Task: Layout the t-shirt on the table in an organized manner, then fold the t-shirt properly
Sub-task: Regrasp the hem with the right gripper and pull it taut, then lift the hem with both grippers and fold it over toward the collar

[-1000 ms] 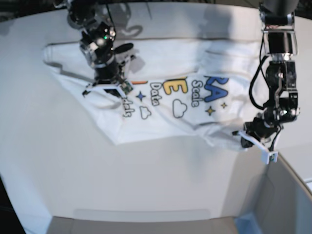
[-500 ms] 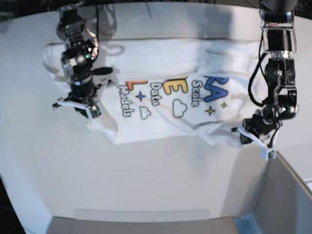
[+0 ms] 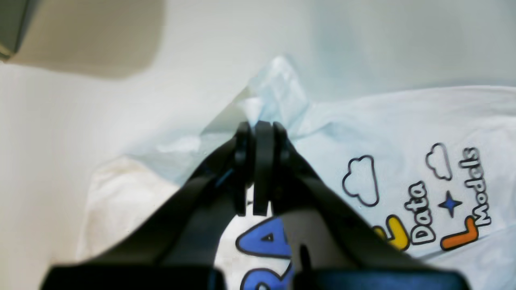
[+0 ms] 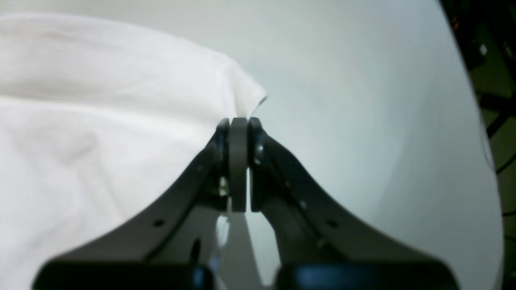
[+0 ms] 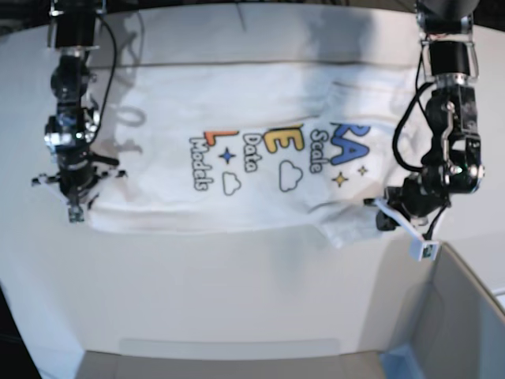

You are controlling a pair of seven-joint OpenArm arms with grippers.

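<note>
The white t-shirt (image 5: 237,95) lies stretched across the table (image 5: 237,292), print up, with "Data", "Scale" and "Models" letters, stars and clouds in the middle. My right gripper (image 5: 76,207) is at the shirt's near left corner, shut on the cloth edge; in the right wrist view the gripper (image 4: 238,123) pinches the t-shirt (image 4: 100,121) at its corner. My left gripper (image 5: 377,215) is at the shirt's near right, shut on a bunched flap. The left wrist view shows that gripper (image 3: 260,129) with cloth rising from its tips beside the print of the t-shirt (image 3: 403,129).
A grey box with a blue edge (image 5: 465,316) stands at the near right, close to my left gripper; its corner (image 3: 12,24) shows in the left wrist view. The table's curved edge (image 4: 483,141) runs left of my right gripper, with dark floor beyond.
My right gripper has drawn the shirt's left part outward to the left, unfolding it. The left gripper shifted slightly inward with its flap.
</note>
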